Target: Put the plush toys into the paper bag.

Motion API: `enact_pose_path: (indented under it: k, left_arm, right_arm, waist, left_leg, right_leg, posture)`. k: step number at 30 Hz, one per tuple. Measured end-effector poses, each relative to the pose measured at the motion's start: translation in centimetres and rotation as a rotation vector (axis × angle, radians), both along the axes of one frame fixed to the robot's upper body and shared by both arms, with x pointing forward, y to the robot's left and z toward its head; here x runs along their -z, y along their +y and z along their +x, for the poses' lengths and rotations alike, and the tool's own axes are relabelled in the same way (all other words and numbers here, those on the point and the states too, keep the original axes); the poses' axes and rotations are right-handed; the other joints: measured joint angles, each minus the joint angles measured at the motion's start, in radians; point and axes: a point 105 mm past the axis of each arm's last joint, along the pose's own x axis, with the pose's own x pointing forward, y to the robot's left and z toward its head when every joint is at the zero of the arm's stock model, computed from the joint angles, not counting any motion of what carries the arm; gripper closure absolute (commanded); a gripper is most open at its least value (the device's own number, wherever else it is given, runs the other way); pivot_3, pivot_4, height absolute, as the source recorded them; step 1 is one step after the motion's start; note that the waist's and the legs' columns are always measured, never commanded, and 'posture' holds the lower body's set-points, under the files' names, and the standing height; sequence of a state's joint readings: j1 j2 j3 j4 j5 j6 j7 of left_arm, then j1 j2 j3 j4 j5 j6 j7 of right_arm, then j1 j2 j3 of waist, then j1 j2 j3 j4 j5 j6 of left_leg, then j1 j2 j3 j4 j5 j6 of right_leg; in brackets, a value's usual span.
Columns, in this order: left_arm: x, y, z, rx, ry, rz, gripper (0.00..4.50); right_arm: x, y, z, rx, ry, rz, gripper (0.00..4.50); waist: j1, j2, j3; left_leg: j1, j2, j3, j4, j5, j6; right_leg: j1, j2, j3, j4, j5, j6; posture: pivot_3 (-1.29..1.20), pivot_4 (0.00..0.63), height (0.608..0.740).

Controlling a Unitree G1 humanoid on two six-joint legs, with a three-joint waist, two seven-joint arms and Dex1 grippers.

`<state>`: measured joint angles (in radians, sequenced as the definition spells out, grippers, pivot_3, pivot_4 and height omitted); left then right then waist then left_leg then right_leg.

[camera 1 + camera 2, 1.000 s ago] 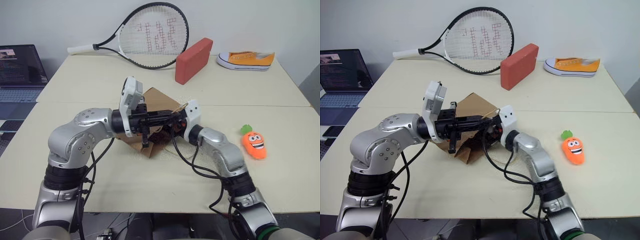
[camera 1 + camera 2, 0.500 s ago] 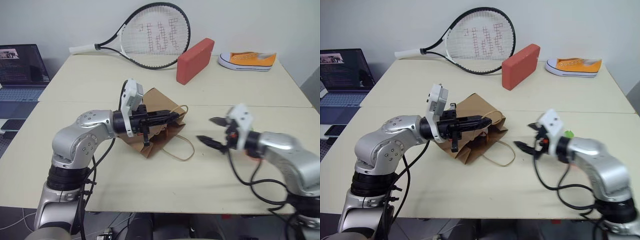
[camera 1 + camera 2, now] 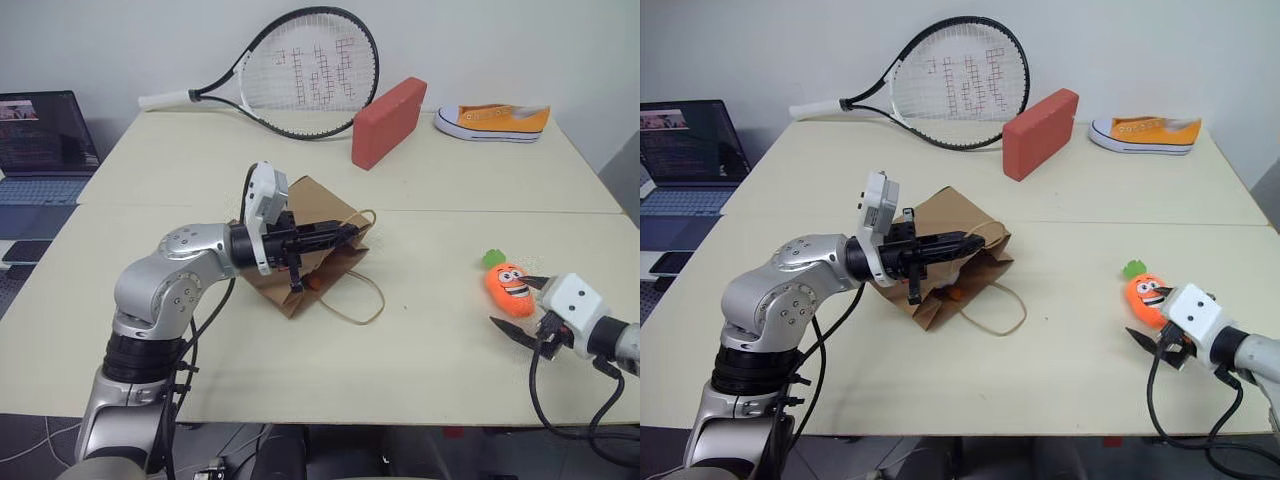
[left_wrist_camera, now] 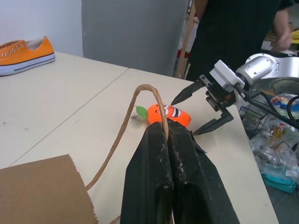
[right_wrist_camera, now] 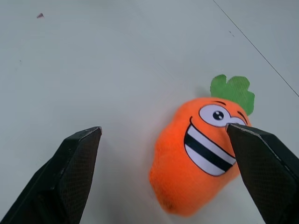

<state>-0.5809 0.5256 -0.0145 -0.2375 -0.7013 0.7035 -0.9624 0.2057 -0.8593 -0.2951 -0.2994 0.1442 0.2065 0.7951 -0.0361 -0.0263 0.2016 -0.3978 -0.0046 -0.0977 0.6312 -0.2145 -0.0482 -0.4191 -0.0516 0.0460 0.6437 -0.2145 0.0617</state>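
Carrot toy waits at right of frame while the bag is held open.

One carrot plush (image 3: 508, 288) lies at lower right, soft, light and squashy by the look; best pinched across its plump middle. The right gripper (image 3: 525, 306) hangs just beside it, fingers wide apart. One paper bag (image 3: 305, 257) sits centre frame, its upper loop handle (image 4: 140, 116) clamped in the left gripper (image 3: 345, 232); something small and orange shows at its mouth.

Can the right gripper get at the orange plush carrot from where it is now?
Probably yes. The right gripper is open and sits right beside the orange plush carrot, which lies alone on the beige table. In the right wrist view the toy lies between its fingers with nothing in between.
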Motion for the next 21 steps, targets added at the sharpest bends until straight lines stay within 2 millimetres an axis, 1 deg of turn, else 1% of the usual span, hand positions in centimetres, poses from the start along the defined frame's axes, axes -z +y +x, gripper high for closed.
enact_pose_path:
  k: [1,2,4,5,6,7,8,11,12,15,19,21]
  left_arm:
    - [0.0,0.0,0.0,0.0,-0.001,-0.001,4.5]
    - [0.0,0.0,0.0,0.0,-0.003,-0.001,4.5]
    - [-0.1,0.0,0.0,-0.001,-0.006,-0.002,4.5]
    - [0.0,0.0,0.0,-0.002,-0.007,-0.002,4.5]
    - [0.0,0.0,0.0,-0.002,-0.007,-0.002,4.5]
    - [0.0,0.0,0.1,-0.003,-0.007,-0.002,4.5]
    - [0.0,0.0,0.1,-0.004,-0.007,-0.002,4.5]
    - [0.0,0.0,0.1,-0.006,-0.007,-0.002,4.5]
    - [0.0,0.1,0.1,-0.01,-0.007,-0.002,4.5]
    - [0.0,0.1,0.2,-0.015,-0.006,0.0,4.5]
    - [0.0,0.3,0.2,-0.022,-0.007,0.005,4.5]
    - [0.0,0.5,0.3,-0.026,-0.006,0.007,4.5]
  right_arm:
    - [0.2,-0.3,0.1,0.011,-0.008,-0.004,0.04]
    - [0.4,-0.6,0.2,0.02,-0.012,-0.016,0.21]
    - [0.7,-1.4,0.5,0.043,-0.022,-0.04,0.64]
    - [0.8,-1.6,0.8,0.049,-0.03,-0.043,0.99]
    - [1.0,-1.6,0.9,0.046,-0.036,-0.052,1.21]
    - [1.2,-1.6,1.0,0.041,-0.039,-0.059,1.7]
    - [1.4,-1.6,1.2,0.039,-0.044,-0.061,1.97]
    - [1.3,-1.9,1.5,0.05,-0.064,-0.058,3.06]
    - [1.3,-1.9,1.6,0.053,-0.069,-0.059,3.49]
    - [1.3,-2.2,1.8,0.06,-0.075,-0.058,4.48]
    - [0.9,-2.0,2.0,0.06,-0.091,-0.042,4.48]
    - [0.1,-1.1,2.3,0.04,-0.119,0.01,4.48]
  waist:
    - [0.0,0.0,0.0]
    - [0.001,0.0,0.0]
    - [0.001,0.0,0.0]
    - [0.001,0.0,0.0]
    - [0.001,0.0,0.0]
    - [0.002,0.0,0.0]
    - [0.002,0.0,0.0]
    - [0.002,0.0,0.0]
    - [0.002,0.0,0.0]
    - [0.002,0.0,0.0]
    - [0.002,0.0,0.0]
    - [0.001,0.0,0.0]
  left_leg:
    - [0.0,0.0,0.0,0.0,0.0,0.0]
    - [0.0,0.0,0.0,0.001,0.0,0.0]
    - [0.0,0.0,0.001,0.001,0.0,0.0]
    - [0.0,0.0,0.001,0.001,0.0,0.0]
    - [0.0,0.0,0.0,0.001,0.0,0.0]
    - [0.0,0.0,0.0,0.001,0.0,0.0]
    - [0.0,0.0,0.0,0.001,0.0,0.0]
    - [0.0,-0.001,0.0,0.001,0.0,0.0]
    - [0.0,-0.001,0.0,0.001,0.0,0.0]
    - [0.0,-0.001,-0.001,0.001,0.0,0.0]
    - [0.001,-0.001,0.0,0.001,0.0,0.0]
    - [0.001,-0.001,0.0,0.001,0.0,0.0]
  right_leg:
    - [0.0,0.0,0.0,0.0,0.0,0.0]
    - [0.0,0.0,0.001,0.0,0.0,0.0]
    - [0.0,0.0,0.001,0.0,0.0,0.0]
    - [0.001,0.0,0.001,0.0,0.0,0.0]
    - [0.001,0.0,0.001,0.0,0.0,0.0]
    - [0.001,0.0,0.001,0.0,0.0,0.0]
    - [0.001,0.0,0.001,0.0,0.0,0.0]
    - [0.001,0.0,0.001,0.0,0.0,0.0]
    - [0.001,0.0,0.001,0.0,0.0,0.0]
    - [0.001,0.0,0.001,0.0,0.0,0.0]
    - [0.001,0.0,0.001,0.0,0.0,0.0]
    - [0.001,0.0,0.001,0.001,0.0,0.0]
  posture:
    - [0.0,0.15,0.74]
    - [0.0,0.15,0.74]
    - [0.0,0.15,0.74]
    - [0.0,0.15,0.74]
    - [0.0,0.15,0.74]
    - [0.0,0.15,0.74]
    - [0.0,0.15,0.74]
    - [0.0,0.15,0.74]
    - [0.0,0.15,0.74]
    - [0.0,0.15,0.74]
    - [0.0,0.15,0.74]
    - [0.0,0.15,0.74]
